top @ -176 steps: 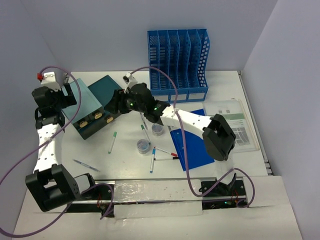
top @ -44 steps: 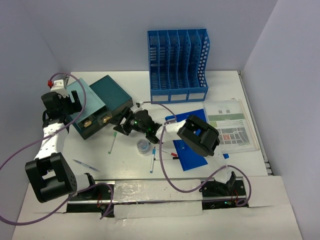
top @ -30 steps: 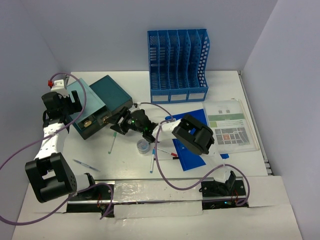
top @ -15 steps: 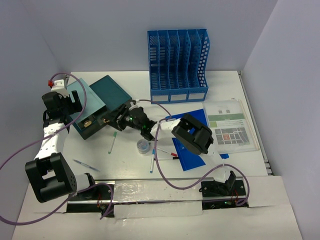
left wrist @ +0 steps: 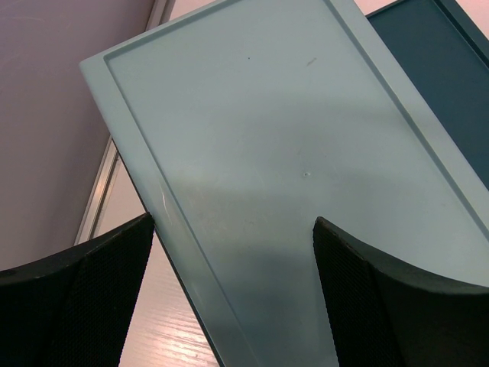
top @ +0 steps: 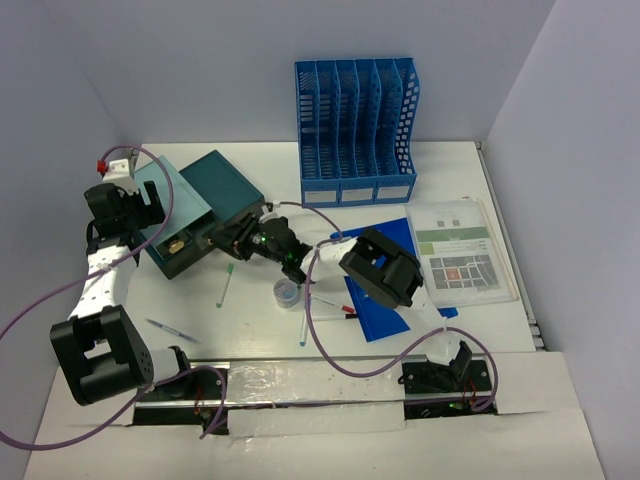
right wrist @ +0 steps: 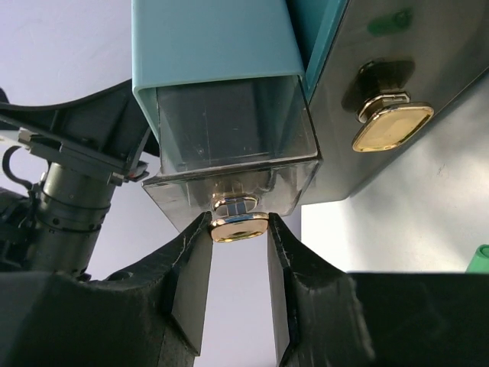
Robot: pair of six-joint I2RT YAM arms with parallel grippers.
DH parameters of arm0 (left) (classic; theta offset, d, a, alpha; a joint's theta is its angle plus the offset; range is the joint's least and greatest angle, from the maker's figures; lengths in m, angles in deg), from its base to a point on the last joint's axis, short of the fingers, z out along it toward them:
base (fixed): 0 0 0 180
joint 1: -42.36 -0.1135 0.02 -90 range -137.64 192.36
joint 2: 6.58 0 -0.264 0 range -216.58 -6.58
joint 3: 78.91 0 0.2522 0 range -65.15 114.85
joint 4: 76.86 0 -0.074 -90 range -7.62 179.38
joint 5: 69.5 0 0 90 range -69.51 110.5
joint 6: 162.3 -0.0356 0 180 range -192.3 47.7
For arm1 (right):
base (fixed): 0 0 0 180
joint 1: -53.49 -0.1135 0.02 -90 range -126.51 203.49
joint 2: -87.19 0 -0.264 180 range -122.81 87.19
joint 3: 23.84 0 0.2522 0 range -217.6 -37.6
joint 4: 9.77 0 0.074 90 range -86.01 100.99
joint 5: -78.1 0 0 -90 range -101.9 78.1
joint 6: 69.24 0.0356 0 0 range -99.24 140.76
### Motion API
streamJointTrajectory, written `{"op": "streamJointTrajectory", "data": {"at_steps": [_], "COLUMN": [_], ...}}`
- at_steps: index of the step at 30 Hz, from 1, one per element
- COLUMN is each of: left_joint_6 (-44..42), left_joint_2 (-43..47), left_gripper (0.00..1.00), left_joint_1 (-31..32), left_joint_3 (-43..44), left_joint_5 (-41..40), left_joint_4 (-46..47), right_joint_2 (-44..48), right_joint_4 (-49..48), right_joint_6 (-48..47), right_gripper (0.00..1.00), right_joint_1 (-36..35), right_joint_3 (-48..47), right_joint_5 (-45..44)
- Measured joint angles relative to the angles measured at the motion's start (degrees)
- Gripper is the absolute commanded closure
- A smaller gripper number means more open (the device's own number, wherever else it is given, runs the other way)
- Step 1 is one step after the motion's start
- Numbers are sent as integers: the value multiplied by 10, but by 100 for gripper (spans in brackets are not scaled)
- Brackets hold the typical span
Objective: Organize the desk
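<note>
Now, the desk (top: 480, 165) spreads white under everything, between lavender walls. From its base at 5 o'clock the right arm folds low, elbow hunched over the blue folder (top: 385, 322), forearm reaching toward 10 o'clock. The right gripper (right wrist: 238, 252) has narrowed onto a gold knob (right wrist: 239, 227) of the teal drawer box (top: 230, 185), with a pad touching each side. The second knob (right wrist: 391, 126) sits free beside it. At 9 o'clock the left arm stands upright, and the left gripper (left wrist: 233, 225) is spread wide over the box's light teal top (left wrist: 267, 153).

A second and a half ago the right fingers hung wider, just short of the drawer front. The left arm has not shifted since then.

A green-capped pen (top: 226, 285) and a small cup (top: 287, 292) lie just at 6 o'clock of the wrist. The left wall stands close by the left arm. The blue file rack (top: 355, 130) is well apart at 1 o'clock.
</note>
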Motion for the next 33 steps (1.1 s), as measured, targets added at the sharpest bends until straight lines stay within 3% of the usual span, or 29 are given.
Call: {"op": "streamJointTrajectory", "data": {"at_steps": [3, 11, 21, 24, 33], "left_joint_6": [0, 0, -1, 0, 0], "left_joint_2": [0, -6, -7, -7, -7], "left_gripper": [9, 9, 9, 9, 9], "left_joint_1": [1, 3, 3, 3, 3], "left_joint_3": [0, 0, 0, 0, 0], "left_joint_5": [0, -4, -8, -8, -9], "left_joint_4": [0, 4, 8, 8, 8], "right_joint_2": [1, 44, 174, 174, 174], "right_joint_4": [-20, -53, -61, -69, -94], "right_joint_6": [2, -4, -33, -29, -15], "right_gripper": [99, 99, 88, 82, 43], "right_joint_1": [0, 1, 3, 4, 7], "right_joint_3": [13, 94, 264, 275, 294], "right_joint_5": [1, 13, 39, 47, 71]}}
